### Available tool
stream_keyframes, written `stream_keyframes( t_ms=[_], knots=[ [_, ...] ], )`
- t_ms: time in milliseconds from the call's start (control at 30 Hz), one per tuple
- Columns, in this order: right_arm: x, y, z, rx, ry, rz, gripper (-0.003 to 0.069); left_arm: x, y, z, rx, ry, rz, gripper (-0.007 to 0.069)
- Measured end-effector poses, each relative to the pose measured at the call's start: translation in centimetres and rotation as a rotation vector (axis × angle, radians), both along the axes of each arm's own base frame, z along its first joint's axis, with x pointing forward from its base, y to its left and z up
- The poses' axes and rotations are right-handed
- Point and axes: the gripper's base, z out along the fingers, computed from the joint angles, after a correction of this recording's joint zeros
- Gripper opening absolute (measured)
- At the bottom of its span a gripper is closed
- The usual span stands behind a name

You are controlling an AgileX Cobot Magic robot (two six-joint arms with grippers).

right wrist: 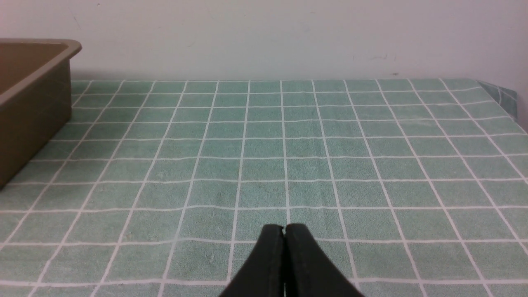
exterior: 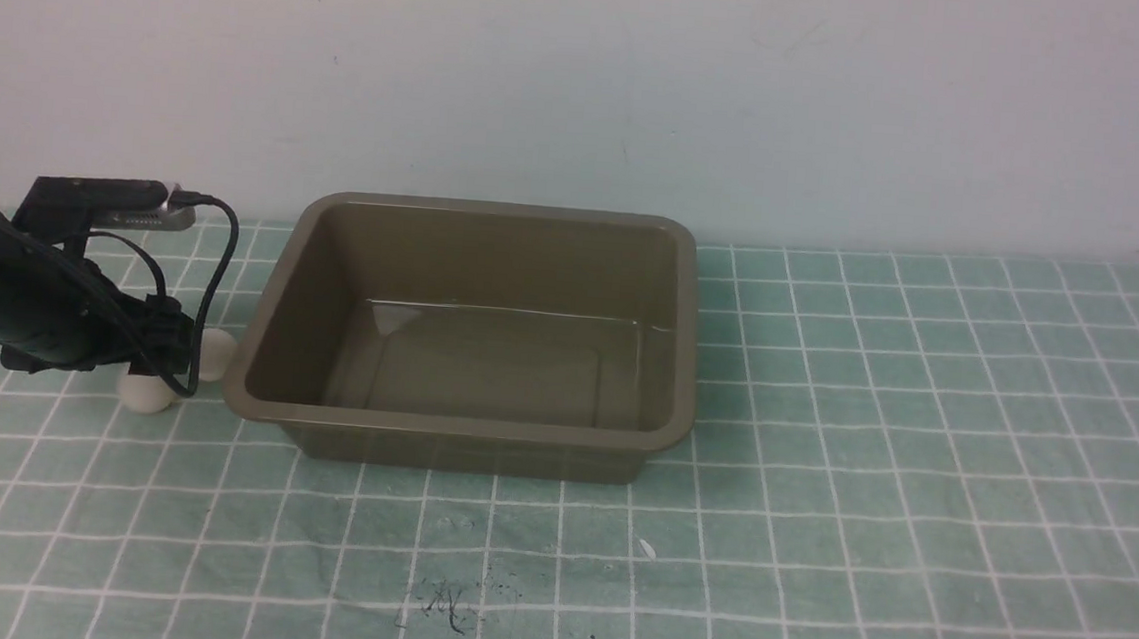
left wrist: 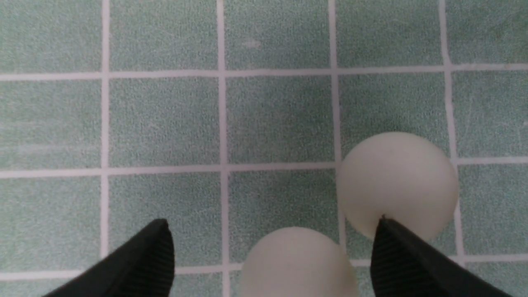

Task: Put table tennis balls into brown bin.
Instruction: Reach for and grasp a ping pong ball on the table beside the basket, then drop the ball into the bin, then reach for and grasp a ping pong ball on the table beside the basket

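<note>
Left gripper (left wrist: 272,220): fingers (left wrist: 144,264) spread wide, gripping nothing. One ball (left wrist: 295,264) sits on the cloth-covered worktop (left wrist: 165,123) between them, closer to one finger; no contact visible. The second ball (left wrist: 398,181) lies just beside it, partly behind that finger's tip; can't tell if they touch. Both lie just outside the left wall of the brown bin (exterior: 461,430), by its near-left corner. The bin sits toward the worktop's far edge, left of middle. Right gripper (right wrist: 284,229): fingers pressed together, nothing held, well above the cloth, well right of the bin.
</note>
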Motion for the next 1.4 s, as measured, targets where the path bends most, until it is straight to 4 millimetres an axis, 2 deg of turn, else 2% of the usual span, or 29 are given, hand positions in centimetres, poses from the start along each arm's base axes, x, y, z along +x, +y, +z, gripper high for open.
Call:
stream_keyframes(
  t_ms=[133,200,300,367,467,500,567,633,667,700,800,867,900,1000,1100,1133,1167,1200,1267,1333,1400],
  knots=[
    [0.0,0.0,0.0,0.0,0.0,0.0,-0.0015,-0.2,-0.2,-0.9,-0.037,0.053,0.004,0.0561],
    [0.0,0.0,0.0,0.0,0.0,0.0,-0.0015,-0.4,-0.4,-1.3,-0.067,0.087,0.014,0.0515],
    [0.0,0.0,0.0,0.0,0.0,0.0,-0.0015,-0.7,-0.7,-1.0,-0.098,0.123,0.018,0.0325],
    [0.0,0.0,0.0,0.0,0.0,0.0,-0.0015,-0.9,-0.8,0.6,-0.104,0.131,-0.007,0.0346],
    [0.0,0.0,0.0,0.0,0.0,0.0,-0.0015,-1.0,-1.4,4.9,-0.125,0.072,-0.03,0.0347],
    [0.0,0.0,0.0,0.0,0.0,0.0,-0.0015,-1.0,-1.9,7.4,-0.144,0.011,-0.039,0.0347],
    [0.0,0.0,0.0,0.0,0.0,0.0,-0.0015,-1.0,-3.1,9.8,-0.166,-0.049,-0.068,0.0347],
    [0.0,0.0,0.0,0.0,0.0,0.0,-0.0015,-1.0,-5.2,12.2,-0.182,-0.122,-0.143,0.0347],
    [0.0,0.0,0.0,0.0,0.0,0.0,-0.0015,-1.0,-5.7,12.6,-0.188,-0.136,-0.161,0.0347],
    [0.0,0.0,0.0,0.0,0.0,0.0,-0.0015,-0.9,-7.7,13.1,-0.19,-0.158,-0.234,0.0347],
    [0.0,0.0,0.0,0.0,0.0,0.0,-0.0015,-0.8,-10.9,12.4,-0.217,-0.14,-0.32,0.0351],
    [0.0,0.0,0.0,0.0,0.0,0.0,-0.0015,-0.6,-12.2,11.7,-0.23,-0.112,-0.345,0.0405],
    [0.0,0.0,0.0,0.0,0.0,0.0,-0.0015,-0.4,-12.6,11.4,-0.244,-0.087,-0.341,0.048],
    [0.0,0.0,0.0,0.0,0.0,0.0,-0.0015,0.2,-11.8,12.0,-0.238,-0.082,-0.28,0.0624],
    [0.0,0.0,0.0,0.0,0.0,0.0,-0.0015,0.7,-9.5,13.0,-0.224,-0.09,-0.161,0.0673],
    [0.0,0.0,0.0,0.0,0.0,0.0,-0.0015,0.8,-7.6,13.1,-0.205,-0.085,-0.082,0.0682],
    [0.0,0.0,0.0,0.0,0.0,0.0,-0.0015,0.8,-7.6,13.1,-0.211,-0.084,-0.072,0.0682],
    [0.0,0.0,0.0,0.0,0.0,0.0,-0.0015,0.8,-4.6,12.6,-0.175,-0.061,0.038,0.0672],
    [0.0,0.0,0.0,0.0,0.0,0.0,-0.0015,0.9,-2.4,11.7,-0.147,-0.029,0.116,0.0646],
    [0.0,0.0,0.0,0.0,0.0,0.0,-0.0015,1.2,-1.1,10.3,-0.127,0.013,0.145,0.0615],
    [0.0,0.0,0.0,0.0,0.0,0.0,-0.0015,1.6,-0.7,8.5,-0.12,0.059,0.148,0.0591]
  ],
)
